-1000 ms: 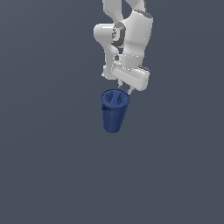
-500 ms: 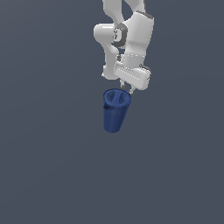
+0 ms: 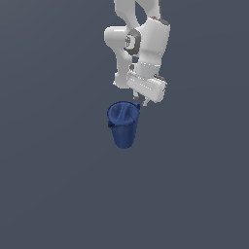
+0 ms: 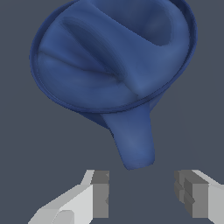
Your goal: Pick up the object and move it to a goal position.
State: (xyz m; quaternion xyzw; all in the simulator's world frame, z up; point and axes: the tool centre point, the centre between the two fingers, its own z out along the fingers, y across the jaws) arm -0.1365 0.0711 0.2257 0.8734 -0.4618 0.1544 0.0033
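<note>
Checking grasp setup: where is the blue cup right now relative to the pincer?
In the exterior view, the blue cup stands upright near centre, just below the open pincer, toward that view's left; the wrist view shows it ungripped.

The cup (image 3: 124, 125) looks like smooth, matt dark-blue plastic. The arm (image 3: 143, 46) is glossy white, its fingers (image 4: 100, 194) dull grey with ridged pads.
</note>
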